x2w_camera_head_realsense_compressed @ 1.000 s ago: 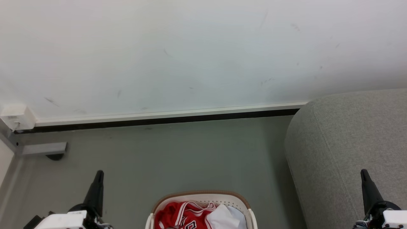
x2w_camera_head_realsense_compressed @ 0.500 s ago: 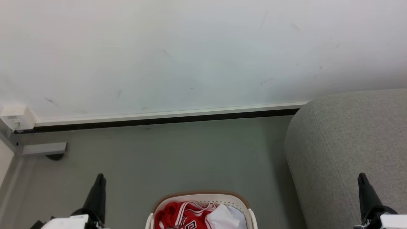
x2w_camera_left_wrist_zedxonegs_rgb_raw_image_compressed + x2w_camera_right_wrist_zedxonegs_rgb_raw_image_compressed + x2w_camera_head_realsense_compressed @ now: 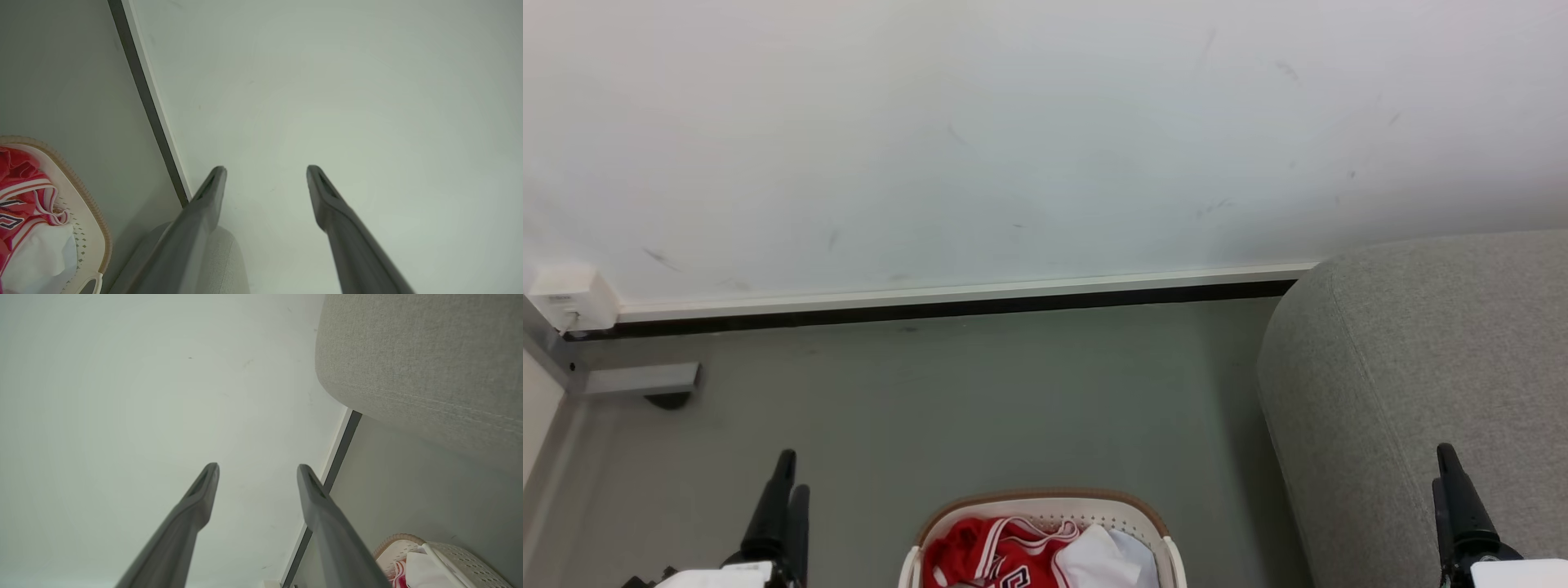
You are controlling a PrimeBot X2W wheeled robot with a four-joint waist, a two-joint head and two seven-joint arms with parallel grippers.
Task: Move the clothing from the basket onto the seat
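My left gripper (image 3: pixel 265 169), two long dark fingers, is spread wide with nothing between them. It sits at the lower left of the head view, over bare floor and well apart from the basket. My right gripper (image 3: pixel 257 467) has the same dark fingers, also parted and empty. It's at the lower right of the head view, in front of the sofa.

The scuffed white wall (image 3: pixel 1013 122) takes up the upper half. A white skirting with a dark strip under it (image 3: pixel 931 310) runs along its foot. Below that is plain grey-green floor (image 3: pixel 980 392).

The large grey fabric sofa with a rounded arm (image 3: pixel 1421 343) is on the right, and its back end reaches the wall.

The cream-white perforated plastic laundry basket with a brown rim (image 3: pixel 1045 498) stands on the floor at bottom centre, between the two grippers, near the sofa but apart from it. The frame edge cuts it off.

The red sports jersey with white striped trim and dark lettering (image 3: pixel 980 551) lies bunched inside the basket, on its left side. A plain pale white cloth (image 3: pixel 1103 559) lies touching it on the right.

A grey bracket (image 3: pixel 641 380) sits at far left on the floor line. A small white box (image 3: pixel 570 298) is on the wall just above it.
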